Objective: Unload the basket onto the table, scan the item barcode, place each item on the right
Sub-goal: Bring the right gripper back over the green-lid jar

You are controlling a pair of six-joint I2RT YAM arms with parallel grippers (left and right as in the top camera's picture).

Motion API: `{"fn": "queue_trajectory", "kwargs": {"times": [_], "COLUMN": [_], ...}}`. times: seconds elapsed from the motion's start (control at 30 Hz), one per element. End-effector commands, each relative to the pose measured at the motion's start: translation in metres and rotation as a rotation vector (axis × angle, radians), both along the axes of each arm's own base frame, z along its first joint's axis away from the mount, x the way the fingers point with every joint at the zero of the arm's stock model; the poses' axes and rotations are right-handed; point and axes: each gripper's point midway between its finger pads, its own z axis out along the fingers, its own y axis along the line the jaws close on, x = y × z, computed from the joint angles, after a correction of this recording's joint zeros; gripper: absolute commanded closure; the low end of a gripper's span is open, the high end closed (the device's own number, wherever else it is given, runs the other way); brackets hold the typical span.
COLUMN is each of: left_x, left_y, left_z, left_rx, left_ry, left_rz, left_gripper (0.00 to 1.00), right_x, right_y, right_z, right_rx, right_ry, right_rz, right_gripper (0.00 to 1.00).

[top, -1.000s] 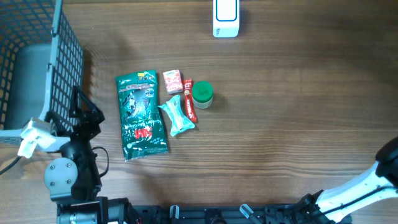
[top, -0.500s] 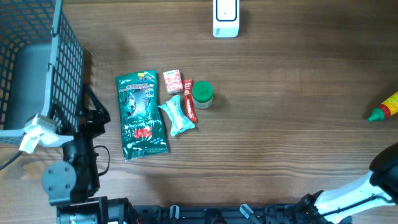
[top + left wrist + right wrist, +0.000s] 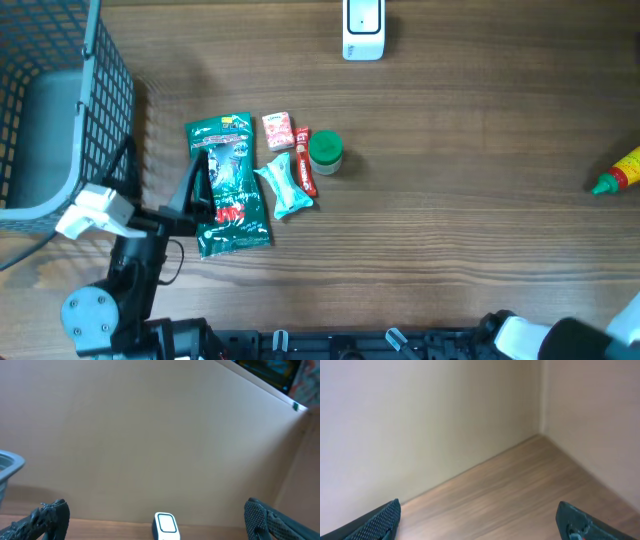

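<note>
Your left gripper (image 3: pixel 198 186) hangs spread wide over the left edge of the flat, glossy green pouch (image 3: pixel 232 150). The pouch lies on the wood-grain table (image 3: pixel 450 150) beside a crinkled teal packet (image 3: pixel 288 188). Your right gripper (image 3: pixel 477 525) also stands spread, its ribbed pads (image 3: pixel 375 522) empty. The boxy white scanner (image 3: pixel 363 28) sits at the far edge.

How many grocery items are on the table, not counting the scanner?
6. Five cluster left of centre: green bag, pink box, red stick, green-lidded jar, teal packet. A sauce bottle lies at the right edge. The left arm could hide more.
</note>
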Motion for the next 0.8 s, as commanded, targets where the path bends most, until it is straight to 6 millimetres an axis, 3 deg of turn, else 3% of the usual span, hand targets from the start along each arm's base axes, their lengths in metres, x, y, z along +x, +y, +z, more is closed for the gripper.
{"fn": "queue_trajectory", "kwargs": {"times": [0.0,0.17,0.27,0.33,0.43,0.5,0.53,0.63,0.77], "left_x": [-0.011,-0.005,-0.001,0.001,0.002,0.005,0.008,0.011,0.013], "left_y": [-0.008,-0.005,-0.005,-0.005,-0.004,0.003,0.017,0.036,0.037], "left_z": [-0.002,-0.026,-0.038,-0.045,-0.049,-0.056,-0.068,-0.095,-0.113], "left_rx": [0.037,0.019,0.014,0.012,0.007,-0.005,-0.026,-0.047,-0.053], "left_ry": [-0.007,0.097,0.127,0.143,0.154,0.181,0.233,0.341,0.400], "left_rz": [-0.035,-0.025,-0.026,-0.026,-0.025,0.015,0.095,0.205,0.212], "left_gripper": [0.00,0.00,0.00,0.00,0.00,0.00,0.00,0.00,0.00], "right_x": [0.004,0.002,0.003,0.006,0.005,0.003,0.001,-0.002,-0.006], "right_y": [0.051,0.110,0.151,0.197,0.245,0.277,0.298,0.336,0.375], "right_z": [-0.005,-0.049,-0.081,-0.111,-0.144,-0.167,-0.184,-0.217,-0.255], "right_rx": [0.096,0.371,0.448,0.454,0.440,0.427,0.416,0.392,0.402], "right_ry": [0.030,0.187,0.310,0.426,0.535,0.601,0.647,0.741,0.843], "right_rz": [0.095,0.114,0.165,0.267,0.375,0.442,0.486,0.557,0.584], "right_gripper": [0.00,0.00,0.00,0.00,0.00,0.00,0.00,0.00,0.00]}}
